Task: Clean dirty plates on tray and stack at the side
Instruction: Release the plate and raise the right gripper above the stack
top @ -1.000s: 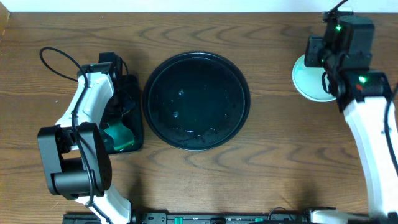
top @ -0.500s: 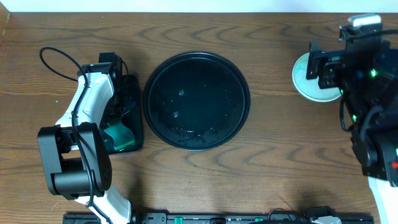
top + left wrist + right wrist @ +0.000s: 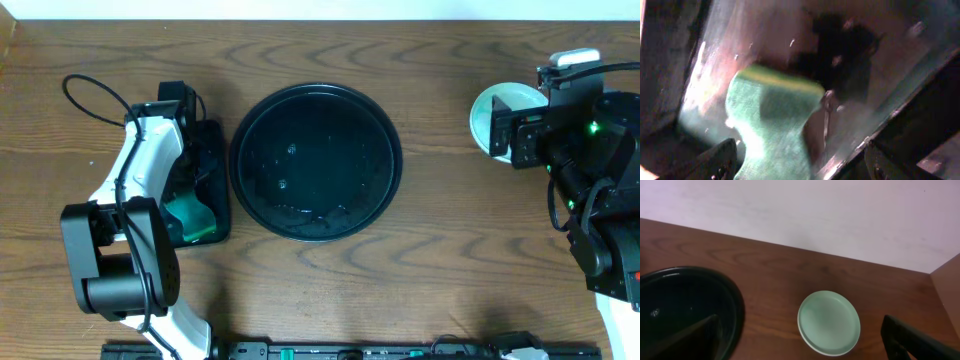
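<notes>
A pale green plate (image 3: 490, 118) lies on the table at the right, and shows whole and bare in the right wrist view (image 3: 829, 322). My right gripper (image 3: 520, 135) hovers above and just in front of it, open and empty (image 3: 805, 347). The round black tray (image 3: 320, 160) sits mid-table, with a few drops or crumbs and no plate on it; its edge shows in the right wrist view (image 3: 687, 305). My left gripper (image 3: 195, 190) is open over a green sponge (image 3: 190, 218). The sponge (image 3: 772, 120) lies between the spread fingers (image 3: 800, 167).
The sponge sits in a small black rectangular dish (image 3: 215, 150) left of the round tray. A pale wall (image 3: 800, 210) runs along the table's far edge. Bare wood table (image 3: 440, 250) lies in front of the tray.
My right arm has drawn back and up from over the green plate, hiding more of it in the overhead view. The left arm, sponge and tray have not moved.
</notes>
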### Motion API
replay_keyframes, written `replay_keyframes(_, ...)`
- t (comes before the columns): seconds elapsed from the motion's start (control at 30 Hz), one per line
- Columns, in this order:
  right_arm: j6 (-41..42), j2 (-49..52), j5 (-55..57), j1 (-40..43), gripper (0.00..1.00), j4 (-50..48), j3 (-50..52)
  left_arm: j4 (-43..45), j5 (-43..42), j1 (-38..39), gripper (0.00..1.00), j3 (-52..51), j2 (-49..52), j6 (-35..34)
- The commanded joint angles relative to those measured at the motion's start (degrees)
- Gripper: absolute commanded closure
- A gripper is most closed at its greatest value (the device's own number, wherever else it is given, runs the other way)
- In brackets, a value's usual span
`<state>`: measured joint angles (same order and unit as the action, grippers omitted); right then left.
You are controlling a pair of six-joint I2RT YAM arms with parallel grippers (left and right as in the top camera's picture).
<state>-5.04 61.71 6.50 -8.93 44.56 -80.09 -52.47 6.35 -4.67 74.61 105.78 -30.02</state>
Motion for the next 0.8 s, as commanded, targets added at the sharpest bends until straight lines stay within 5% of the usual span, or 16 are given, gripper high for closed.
replay_keyframes(0.0,-0.4,0.2,0.5,-0.9,0.01,0.1,-0.3,0.7,0.1,0.1,0.18,0.6,0.5,-0.3)
replay_keyframes(0.3,-0.4,0.1,0.5,-0.9,0.01,-0.8,-0.3,1.0,-4.4,0.6,0.18,2.5,-9.0,4.4)
replay_keyframes(0.77,-0.4,0.2,0.9,-0.9,0.01,1.5,-0.3,1.6,-4.2,3.1,0.18,5.0,-58.4,10.1)
